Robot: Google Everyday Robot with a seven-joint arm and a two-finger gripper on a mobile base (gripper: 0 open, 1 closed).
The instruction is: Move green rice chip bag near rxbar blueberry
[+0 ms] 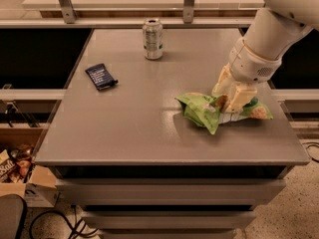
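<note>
The green rice chip bag (pixel 202 110) lies crumpled on the right side of the grey table (pixel 139 133). My gripper (pixel 230 99) has come down from the right onto the middle of the bag, and its cream fingers (pixel 240 96) are pressed together on the foil. The arm hides the middle of the bag; its right end (pixel 256 112) shows behind the fingers. The rxbar blueberry (pixel 101 76), a small dark navy wrapper, lies flat near the table's left edge, well away from the bag.
A silver-green drink can (pixel 152 32) stands upright at the back middle of the table. A rail with metal posts (pixel 65 4) runs behind the table. A cardboard box (pixel 20 176) and cables sit on the floor at the lower left.
</note>
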